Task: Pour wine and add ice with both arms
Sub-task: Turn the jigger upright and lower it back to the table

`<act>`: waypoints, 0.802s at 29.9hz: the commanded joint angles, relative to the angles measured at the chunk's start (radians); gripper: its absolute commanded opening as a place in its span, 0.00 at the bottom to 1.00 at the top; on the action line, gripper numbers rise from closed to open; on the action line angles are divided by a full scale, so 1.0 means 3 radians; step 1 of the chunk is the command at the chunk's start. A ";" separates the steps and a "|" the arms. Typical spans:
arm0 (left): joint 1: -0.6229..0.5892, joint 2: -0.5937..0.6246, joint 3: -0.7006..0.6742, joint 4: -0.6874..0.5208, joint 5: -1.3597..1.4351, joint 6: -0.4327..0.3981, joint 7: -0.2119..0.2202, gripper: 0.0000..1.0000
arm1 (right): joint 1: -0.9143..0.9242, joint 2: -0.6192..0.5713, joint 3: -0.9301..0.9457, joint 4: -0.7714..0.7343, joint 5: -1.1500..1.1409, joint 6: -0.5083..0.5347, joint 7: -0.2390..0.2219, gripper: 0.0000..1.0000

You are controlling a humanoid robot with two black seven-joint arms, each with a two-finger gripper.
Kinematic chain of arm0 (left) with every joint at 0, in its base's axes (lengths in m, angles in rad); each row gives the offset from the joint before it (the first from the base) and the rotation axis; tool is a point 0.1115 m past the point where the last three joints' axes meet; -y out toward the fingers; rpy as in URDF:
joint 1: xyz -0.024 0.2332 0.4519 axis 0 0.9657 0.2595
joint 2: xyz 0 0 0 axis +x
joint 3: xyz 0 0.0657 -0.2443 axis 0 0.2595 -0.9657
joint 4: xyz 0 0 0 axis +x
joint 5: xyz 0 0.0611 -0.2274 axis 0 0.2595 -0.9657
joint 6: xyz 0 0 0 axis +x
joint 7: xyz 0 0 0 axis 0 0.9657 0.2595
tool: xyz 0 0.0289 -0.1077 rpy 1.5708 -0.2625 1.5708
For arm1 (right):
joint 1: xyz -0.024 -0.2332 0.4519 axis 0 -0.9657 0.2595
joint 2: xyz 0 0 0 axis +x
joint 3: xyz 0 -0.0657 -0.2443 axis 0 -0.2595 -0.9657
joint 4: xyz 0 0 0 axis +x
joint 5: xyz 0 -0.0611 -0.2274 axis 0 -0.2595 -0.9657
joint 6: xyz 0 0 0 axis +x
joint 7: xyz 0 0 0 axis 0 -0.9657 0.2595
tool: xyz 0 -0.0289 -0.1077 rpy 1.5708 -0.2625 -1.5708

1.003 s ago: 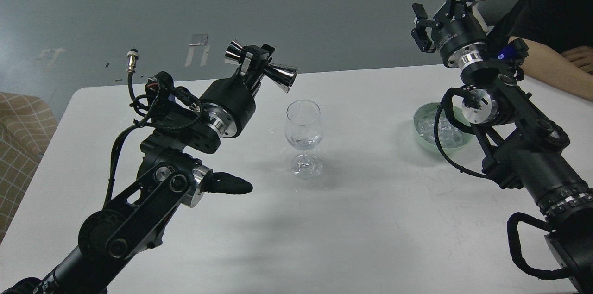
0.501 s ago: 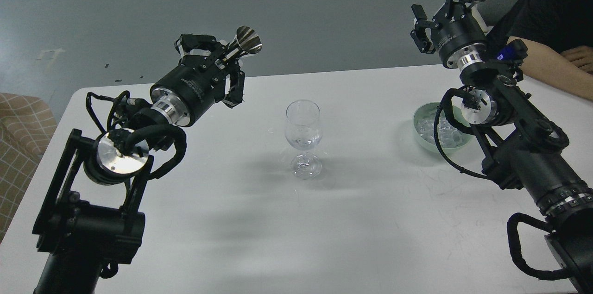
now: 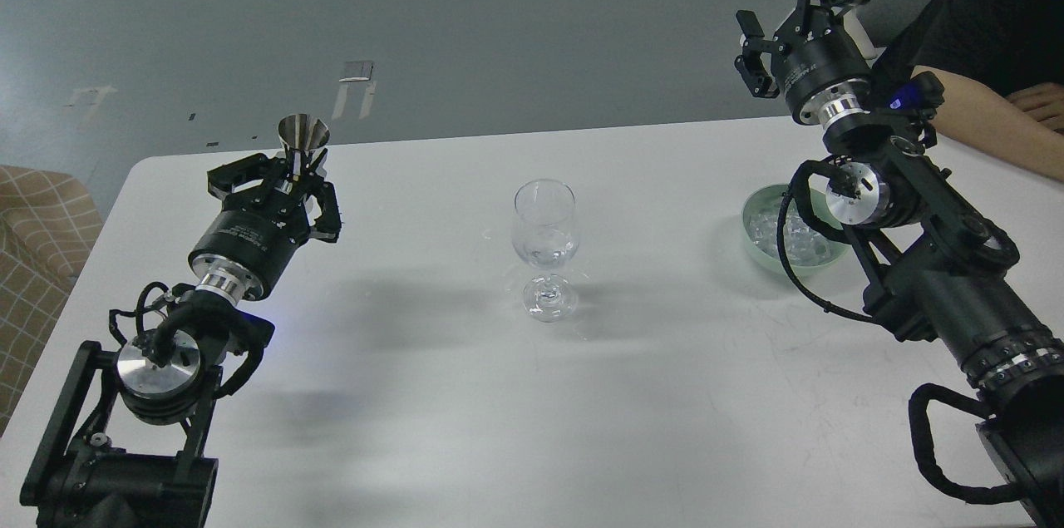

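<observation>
A clear stemmed wine glass (image 3: 544, 239) stands upright at the middle of the white table (image 3: 465, 395). Whether it holds liquid cannot be told. My left gripper (image 3: 287, 179) is shut on a silver double-cone jigger (image 3: 302, 137), held upright to the left of the glass, well apart from it. The ice (image 3: 790, 230) is a heap of clear cubes in a pale green bowl (image 3: 755, 239) at the right, partly hidden by my right arm. My right gripper (image 3: 790, 0) is open and empty, raised high above and behind the bowl.
A person's bare forearm (image 3: 993, 125) rests on the table's far right edge, just behind my right arm. A checked brown seat (image 3: 33, 237) stands off the table's left edge. Grey floor lies beyond the far edge.
My left arm swung left and down, away from the glass, and the jigger turned from lying sideways over the glass to upright. The right arm has barely moved.
</observation>
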 commanded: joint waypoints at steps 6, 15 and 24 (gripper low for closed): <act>0.0078 0.0002 -0.0073 0.0256 -0.0139 -0.0181 -0.0098 0.14 | 0.0000 0.0007 0.0000 -0.0010 0.0000 -0.0030 -0.0015 1.00; 0.0083 -0.0009 -0.0119 0.0563 -0.0205 -0.0375 -0.0170 0.14 | 0.0000 0.0018 -0.0005 -0.0015 0.0000 -0.0040 -0.0015 1.00; 0.0068 -0.0003 -0.0195 0.0849 -0.0205 -0.0513 -0.0200 0.14 | 0.0000 0.0017 0.0005 -0.0015 0.0000 -0.0050 -0.0015 1.00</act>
